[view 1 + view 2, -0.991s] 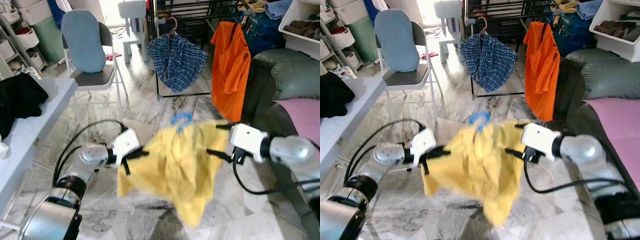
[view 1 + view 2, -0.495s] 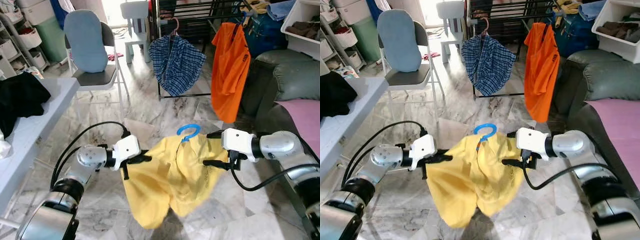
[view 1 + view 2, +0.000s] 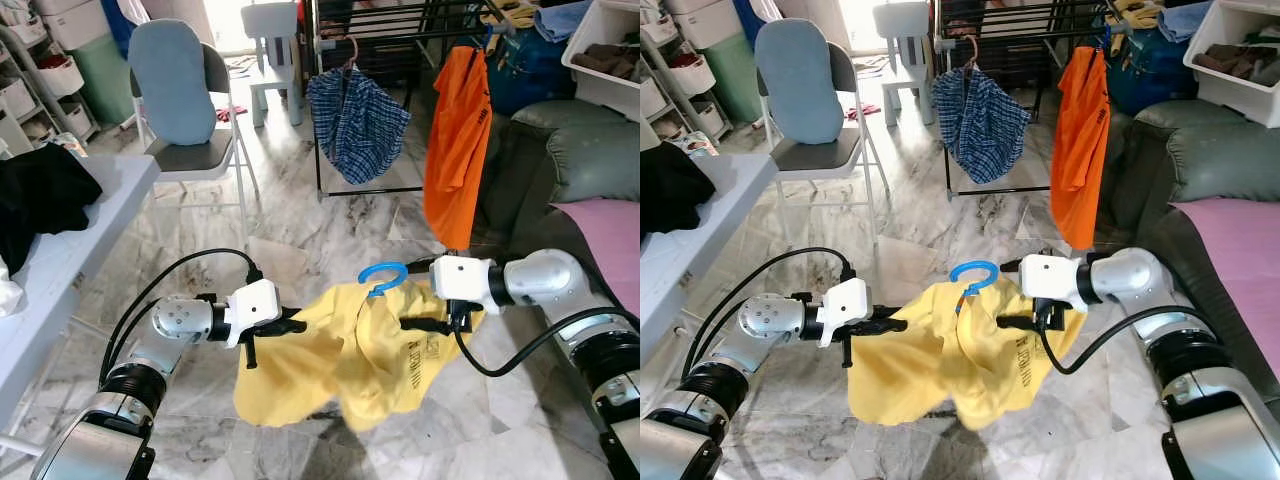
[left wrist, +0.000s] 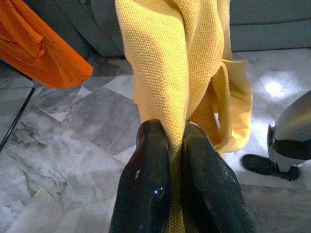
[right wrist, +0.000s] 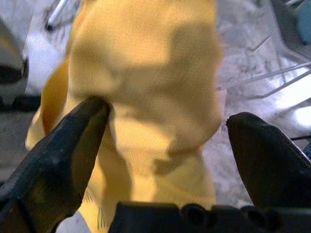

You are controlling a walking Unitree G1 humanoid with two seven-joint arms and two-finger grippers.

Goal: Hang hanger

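Observation:
A yellow shirt (image 3: 350,360) on a blue hanger (image 3: 383,277) droops between my two arms, low over the marble floor. My left gripper (image 3: 290,325) is shut on the shirt's left shoulder; in the left wrist view its fingertips (image 4: 155,141) pinch a fold of yellow cloth (image 4: 165,58). My right gripper (image 3: 415,322) is at the shirt's right shoulder, just below the hanger's hook. Seen from the right wrist, that gripper (image 5: 167,114) stands open, with the yellow cloth (image 5: 146,63) bulging between its wide-spread fingers. The black drying rack (image 3: 380,20) stands ahead.
On the rack hang a plaid shirt (image 3: 358,110) and an orange shirt (image 3: 455,140). A dark green sofa (image 3: 590,160) with a pink cover is at the right. A white table (image 3: 90,240) with a black garment (image 3: 40,200) is at the left, a folding chair (image 3: 185,100) behind it.
The shirt hangs more bunched up, its hem a little higher. The right gripper has come down a little and drawn in under the hanger's hook. The orange shirt has swung narrower.

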